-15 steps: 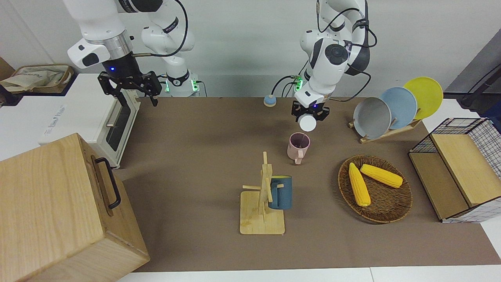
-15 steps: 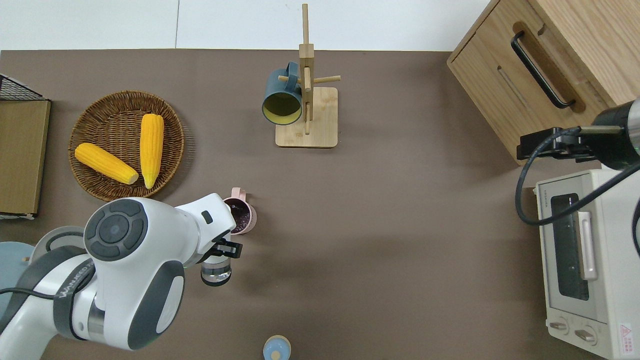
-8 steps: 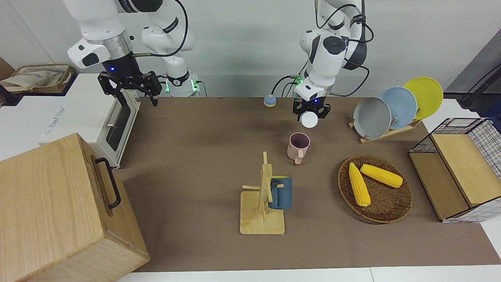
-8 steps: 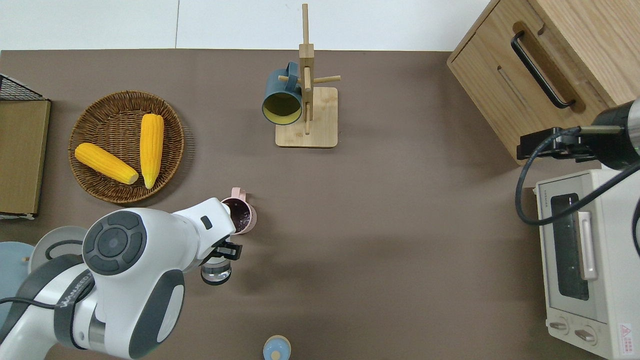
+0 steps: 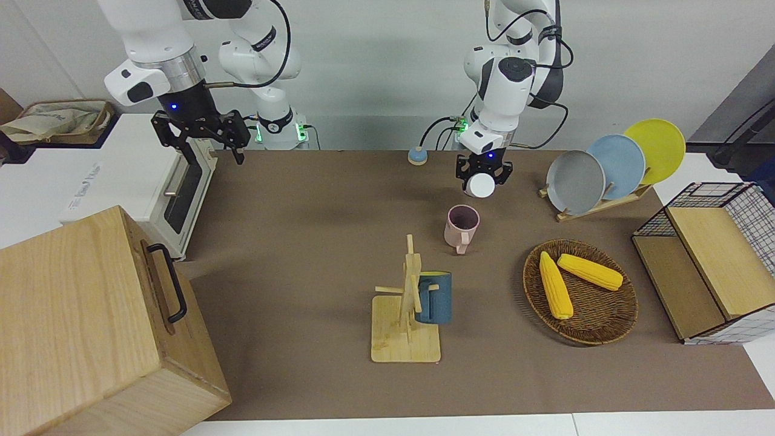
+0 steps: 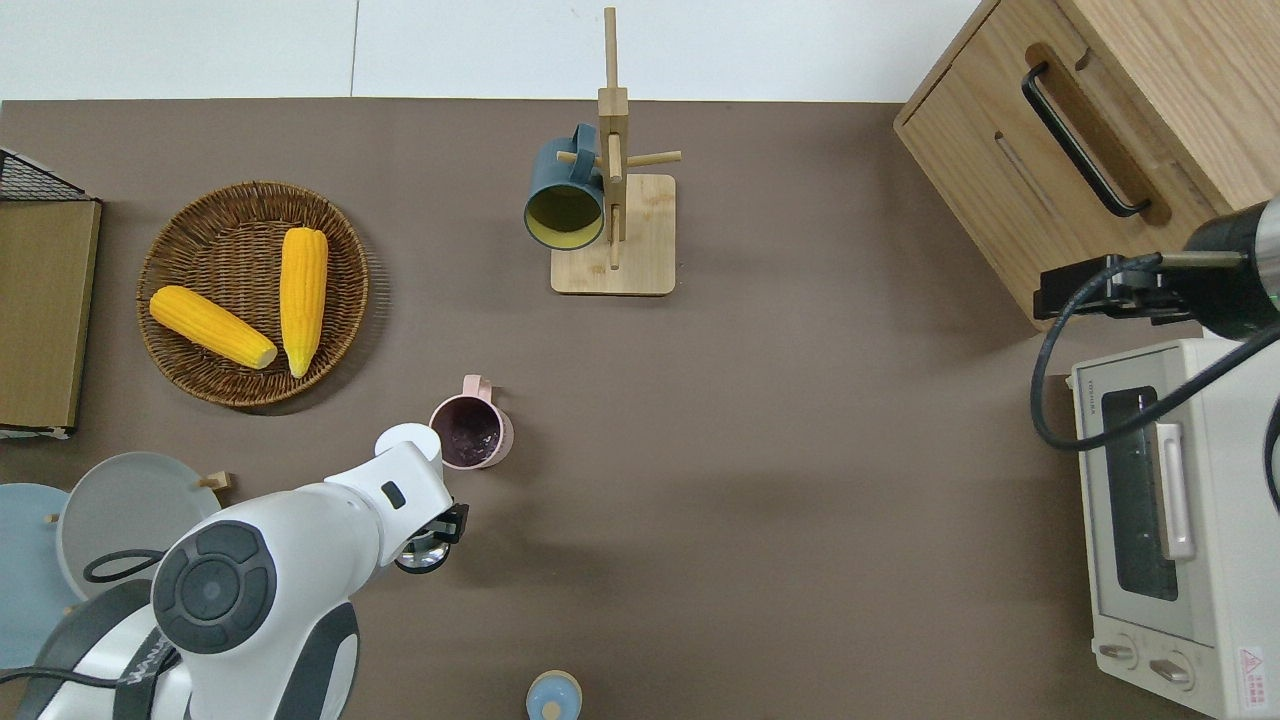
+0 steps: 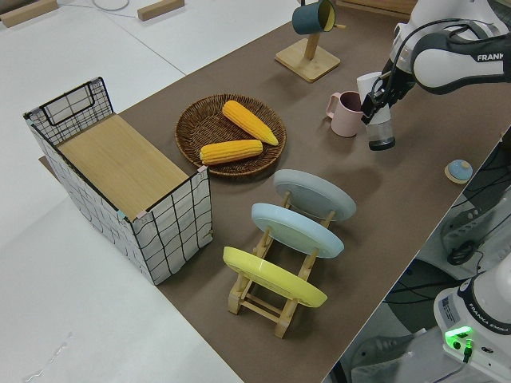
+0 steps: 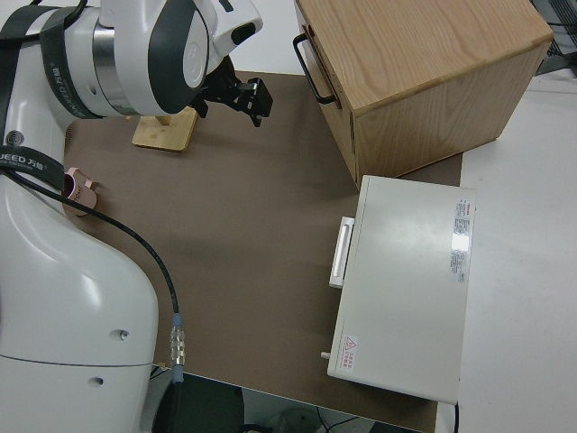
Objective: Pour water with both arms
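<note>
My left gripper (image 5: 482, 174) is shut on a clear bottle (image 5: 482, 186) and holds it tilted in the air. In the overhead view the left gripper (image 6: 440, 525) is over bare table, a little nearer to the robots than the pink mug (image 6: 470, 436). The bottle's white end (image 6: 407, 442) points up and toward the mug, and its clear end hangs lower. The left side view shows the bottle (image 7: 381, 132) beside the mug (image 7: 345, 114), apart from it. The mug (image 5: 462, 225) stands upright with a dark inside. My right arm is parked, its gripper (image 5: 200, 145) open.
A small blue cap (image 6: 551, 697) lies near the robots. A wooden mug tree (image 6: 612, 230) carries a blue mug (image 6: 563, 195). A wicker basket (image 6: 200, 370) holds two corn cobs. A plate rack (image 5: 596, 206), a wire crate (image 5: 751, 206), a wooden cabinet (image 5: 91, 327) and a toaster oven (image 6: 1160, 520) line the table's ends.
My left gripper has moved only a little, keeping the bottle tilted. Its white end now shows in the overhead view. The right arm has not moved.
</note>
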Robot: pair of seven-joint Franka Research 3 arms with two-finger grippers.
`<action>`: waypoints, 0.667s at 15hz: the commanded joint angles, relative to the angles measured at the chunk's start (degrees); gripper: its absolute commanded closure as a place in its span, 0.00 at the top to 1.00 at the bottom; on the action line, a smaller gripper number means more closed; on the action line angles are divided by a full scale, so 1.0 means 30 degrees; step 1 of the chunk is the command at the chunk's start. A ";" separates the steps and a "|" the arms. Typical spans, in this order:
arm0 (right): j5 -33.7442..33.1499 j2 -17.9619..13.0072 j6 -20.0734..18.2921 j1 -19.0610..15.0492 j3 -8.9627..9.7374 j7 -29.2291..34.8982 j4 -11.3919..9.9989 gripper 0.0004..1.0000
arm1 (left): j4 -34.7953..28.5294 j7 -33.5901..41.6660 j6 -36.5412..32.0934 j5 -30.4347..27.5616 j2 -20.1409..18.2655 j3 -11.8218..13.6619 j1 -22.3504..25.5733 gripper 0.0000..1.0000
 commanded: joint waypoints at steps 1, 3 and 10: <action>0.0177 -0.0034 -0.0107 -0.0255 0.0127 -0.0401 0.0025 0.99 | 0.0093 -0.0304 0.0338 0.0088 -0.0718 0.1057 0.0132 0.00; 0.0177 -0.0034 -0.0107 -0.0255 0.0127 -0.0401 0.0025 0.99 | 0.0708 -0.0128 0.0368 0.0088 -0.0629 0.1820 0.0395 0.00; 0.0177 -0.0034 -0.0107 -0.0255 0.0127 -0.0372 0.0025 0.99 | 0.4632 0.0309 0.0573 0.1140 0.0218 0.2760 0.2940 0.00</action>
